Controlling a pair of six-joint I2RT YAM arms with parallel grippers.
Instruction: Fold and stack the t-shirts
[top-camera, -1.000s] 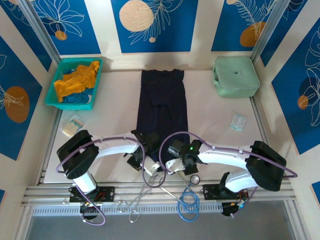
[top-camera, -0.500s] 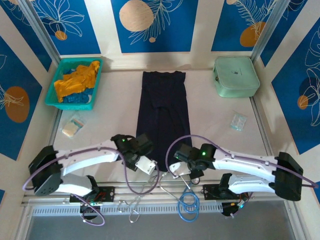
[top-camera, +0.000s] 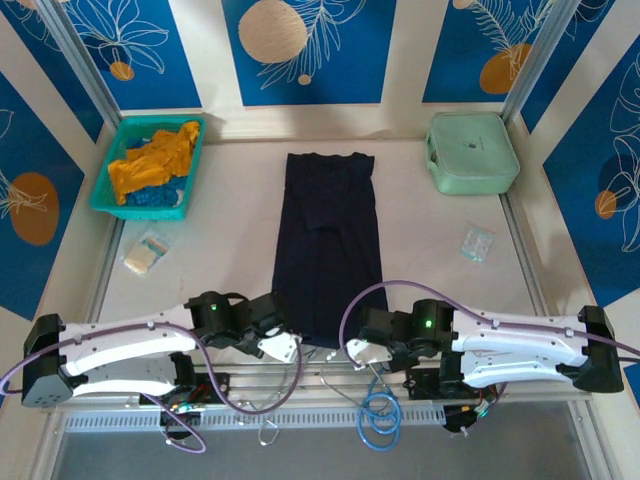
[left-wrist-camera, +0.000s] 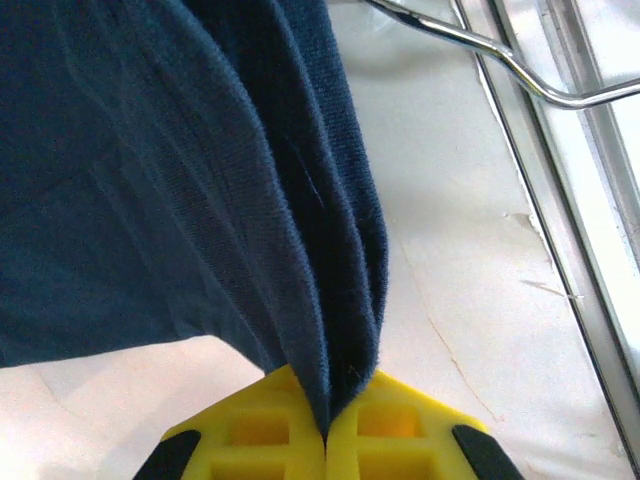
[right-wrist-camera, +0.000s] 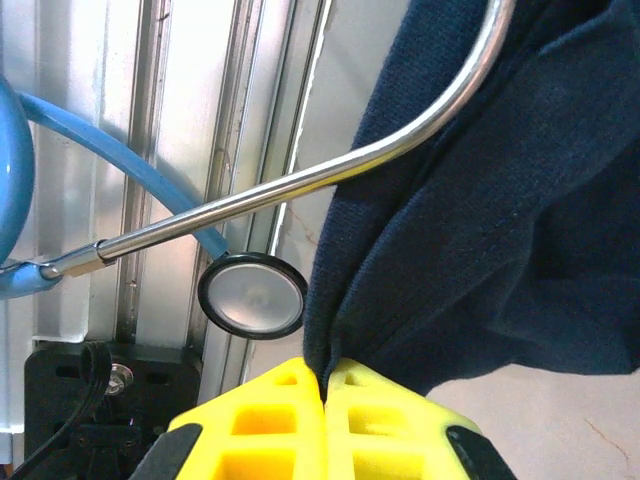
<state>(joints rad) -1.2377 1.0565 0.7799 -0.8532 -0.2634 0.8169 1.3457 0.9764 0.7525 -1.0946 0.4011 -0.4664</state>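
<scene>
Plain dark navy t-shirt (top-camera: 328, 240) on an off-white tabletop (top-camera: 220, 230). Teal basket (top-camera: 140, 212) with a mustard-orange shirt (top-camera: 150, 160) and a bright blue shirt (top-camera: 155, 198). Mint-green case (top-camera: 472, 152). Blue wall panels (top-camera: 360, 80) bear pale leaf outlines and orange discs.

The t-shirt (top-camera: 329, 240) lies between basket (top-camera: 140, 211) and case (top-camera: 472, 152).

1. We see bright, even light on the table (top-camera: 430, 265), with soft, faint shadows.
2. We find the navy t-shirt (top-camera: 330, 240) nearly black from above, yet its weave sharp in both wrist views.
3. We notice glare streaking the metal tube (right-wrist-camera: 330, 178).
</scene>
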